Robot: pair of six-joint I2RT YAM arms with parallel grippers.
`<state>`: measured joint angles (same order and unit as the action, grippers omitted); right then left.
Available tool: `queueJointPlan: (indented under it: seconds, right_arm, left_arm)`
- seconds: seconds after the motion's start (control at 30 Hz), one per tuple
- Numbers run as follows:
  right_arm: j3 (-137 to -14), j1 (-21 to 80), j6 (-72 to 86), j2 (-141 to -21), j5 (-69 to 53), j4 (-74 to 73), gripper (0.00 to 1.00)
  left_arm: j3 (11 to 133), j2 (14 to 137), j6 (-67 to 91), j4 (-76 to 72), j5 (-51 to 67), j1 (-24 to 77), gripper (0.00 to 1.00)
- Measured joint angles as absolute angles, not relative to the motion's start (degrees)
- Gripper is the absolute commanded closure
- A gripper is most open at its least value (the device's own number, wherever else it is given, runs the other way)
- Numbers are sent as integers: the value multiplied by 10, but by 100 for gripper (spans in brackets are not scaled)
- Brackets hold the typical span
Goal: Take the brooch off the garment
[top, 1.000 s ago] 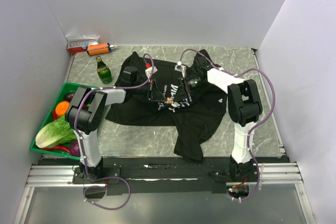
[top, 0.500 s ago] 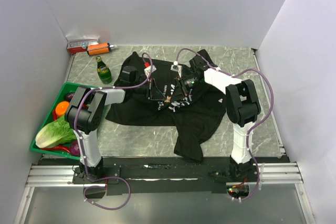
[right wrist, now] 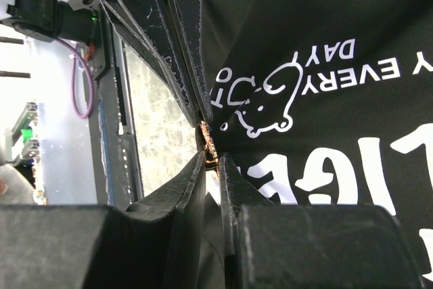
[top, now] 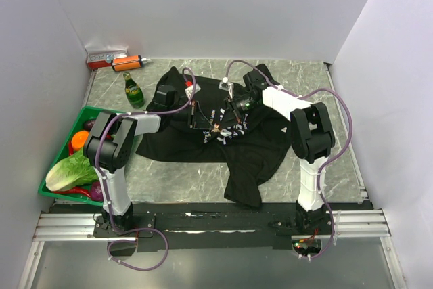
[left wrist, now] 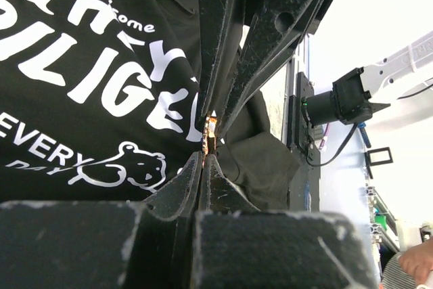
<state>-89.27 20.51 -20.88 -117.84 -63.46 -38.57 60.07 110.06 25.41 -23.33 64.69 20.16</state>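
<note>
The garment (top: 252, 148), a black T-shirt with white lettering, lies spread on the marble table. It also shows in the left wrist view (left wrist: 81, 45) and the right wrist view (right wrist: 338, 25). The brooch (top: 218, 130), small and golden, sits on the chest print. My left gripper (top: 212, 126) reaches in from the left and my right gripper (top: 224, 124) from the right, tips meeting at the brooch. In the left wrist view my left gripper (left wrist: 206, 158) is shut on the brooch (left wrist: 211, 130). In the right wrist view my right gripper (right wrist: 214, 162) is shut on the brooch (right wrist: 208, 139).
A green bottle (top: 133, 91) stands left of the shirt. An orange bottle (top: 128, 63) and a red-and-white box (top: 106, 57) lie at the back left. A green tray (top: 93, 112) with lettuce (top: 70, 172) and other produce sits at the left edge.
My right gripper has shifted slightly left and back with the brooch. The left gripper has stayed at the brooch, and the chest fabric has bunched a little between them.
</note>
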Motion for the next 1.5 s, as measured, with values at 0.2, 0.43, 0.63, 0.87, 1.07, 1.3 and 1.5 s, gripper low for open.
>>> queueJointPlan:
  seconds: [0.2, 0.43, 0.63, 0.87, 1.07, 1.3, 1.5]
  right_arm:
    - [-899, 217, -219, -1178, -600, -384, 96]
    - [-802, 260, -153, -1096, -434, -270, 99]
    - [-794, 279, -52, -1072, -338, -224, 71]
    - [-790, 265, -40, -1057, -390, -183, 58]
    - [-791, 211, -85, -1033, -464, -189, 57]
    - [-801, 190, -147, -1054, -523, -248, 61]
    - [-801, 201, -200, -1063, -537, -302, 63]
  left_arm:
    - [601, 1102, 274, -234, 648, 197, 99]
    - [601, 1114, 319, -263, 646, 192, 99]
    - [601, 1114, 327, -286, 639, 187, 99]
    - [626, 1114, 265, -201, 651, 191, 99]
    - [627, 1113, 246, -194, 659, 192, 99]
    - [602, 1113, 283, -253, 662, 188, 99]
    - [604, 1104, 235, -220, 661, 188, 99]
